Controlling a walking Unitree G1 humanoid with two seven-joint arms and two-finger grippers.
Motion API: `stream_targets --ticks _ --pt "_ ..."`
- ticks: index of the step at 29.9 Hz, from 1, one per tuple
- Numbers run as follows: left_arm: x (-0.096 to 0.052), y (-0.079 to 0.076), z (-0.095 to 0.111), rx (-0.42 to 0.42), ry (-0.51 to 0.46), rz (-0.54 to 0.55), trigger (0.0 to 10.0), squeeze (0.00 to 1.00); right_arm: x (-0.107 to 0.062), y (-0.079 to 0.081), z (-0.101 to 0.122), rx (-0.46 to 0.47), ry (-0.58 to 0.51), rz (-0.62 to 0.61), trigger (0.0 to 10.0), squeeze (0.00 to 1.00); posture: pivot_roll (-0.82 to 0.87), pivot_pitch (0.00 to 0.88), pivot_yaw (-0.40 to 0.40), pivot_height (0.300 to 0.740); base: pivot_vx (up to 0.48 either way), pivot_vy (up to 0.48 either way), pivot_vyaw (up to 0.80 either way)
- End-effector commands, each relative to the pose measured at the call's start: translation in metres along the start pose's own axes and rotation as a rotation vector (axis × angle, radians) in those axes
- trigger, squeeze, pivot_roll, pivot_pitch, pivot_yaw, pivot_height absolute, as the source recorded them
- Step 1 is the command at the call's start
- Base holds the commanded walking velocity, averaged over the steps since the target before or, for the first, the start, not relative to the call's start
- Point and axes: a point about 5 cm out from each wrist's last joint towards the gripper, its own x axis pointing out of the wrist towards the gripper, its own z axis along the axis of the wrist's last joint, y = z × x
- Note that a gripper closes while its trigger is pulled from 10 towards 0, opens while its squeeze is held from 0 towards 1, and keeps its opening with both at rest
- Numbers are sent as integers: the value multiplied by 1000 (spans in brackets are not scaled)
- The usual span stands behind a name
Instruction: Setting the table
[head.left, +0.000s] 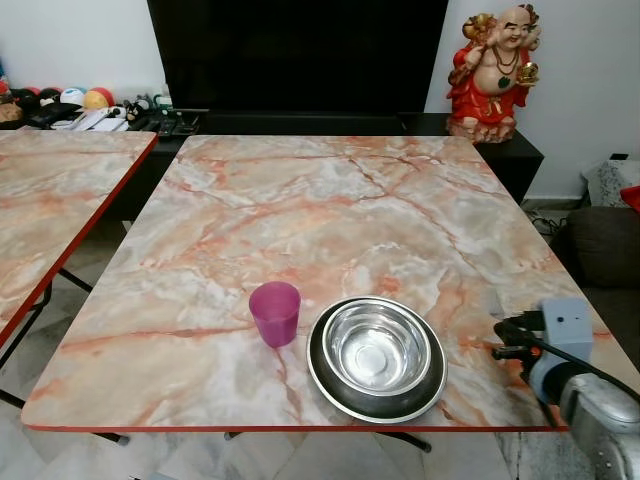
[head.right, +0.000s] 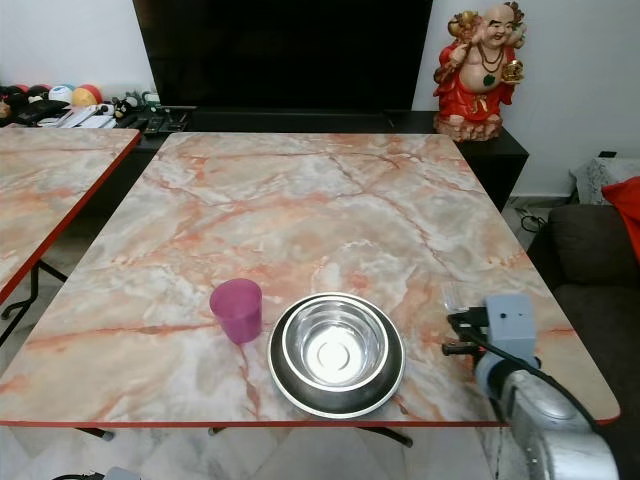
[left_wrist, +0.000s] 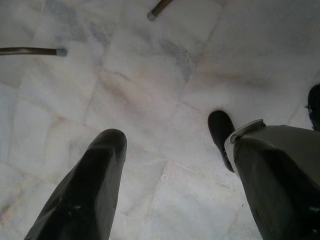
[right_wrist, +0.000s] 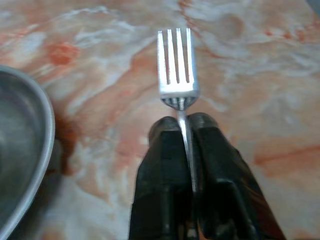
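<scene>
A purple plastic cup (head.left: 275, 312) stands upright near the front edge of the marble-patterned table (head.left: 300, 200). Just right of it, a shiny steel bowl (head.left: 377, 348) sits inside a dark round plate (head.left: 323, 383). My right gripper (right_wrist: 185, 125) is shut on the handle of a silver fork (right_wrist: 176, 65), tines pointing away, held just above the tabletop to the right of the bowl. From the head, that gripper (head.right: 460, 335) shows at the table's right front. My left gripper (left_wrist: 175, 190) hangs open over the pale tiled floor.
A second marble table (head.left: 50, 200) stands to the left with a gap between. Behind are a large black screen (head.left: 300, 50), a red laughing statue (head.left: 495, 70) on a low black cabinet, and clutter at the back left. A dark sofa (head.left: 605, 240) is on the right.
</scene>
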Motion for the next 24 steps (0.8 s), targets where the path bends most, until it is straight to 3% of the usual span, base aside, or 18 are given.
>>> stream_targets --ticks 1,6,8,12,17,21,24 --pt "-2 2 -9 -15 39 2 10000 0 -2 -2 -4 5 7 47 10000 0 -69 68 4 740 0 0 0" --pt "-2 2 -9 -15 38 3 10000 0 -2 1 -4 9 0 123 10000 0 -68 73 1 740 0 0 0" --pt "-2 1 -8 -17 36 4 10000 0 -5 0 -5 -33 -3 162 10000 0 -65 75 -1 740 0 0 0" --pt "-2 1 -10 -17 42 5 10000 0 -5 -7 -9 -37 26 145 10000 0 -65 76 -2 740 0 0 0" --pt "-2 1 -12 -19 47 7 10000 0 -4 -7 -8 40 7 164 10000 0 -65 82 -9 740 0 0 0" --pt "-2 -1 -12 -16 52 8 10000 0 -1 9 -8 113 -20 229 10000 0 -61 84 -14 740 0 0 0" --pt "-2 -1 -12 -16 50 8 10000 0 0 12 -8 112 -18 231 10000 0 -61 84 -14 740 0 0 0"
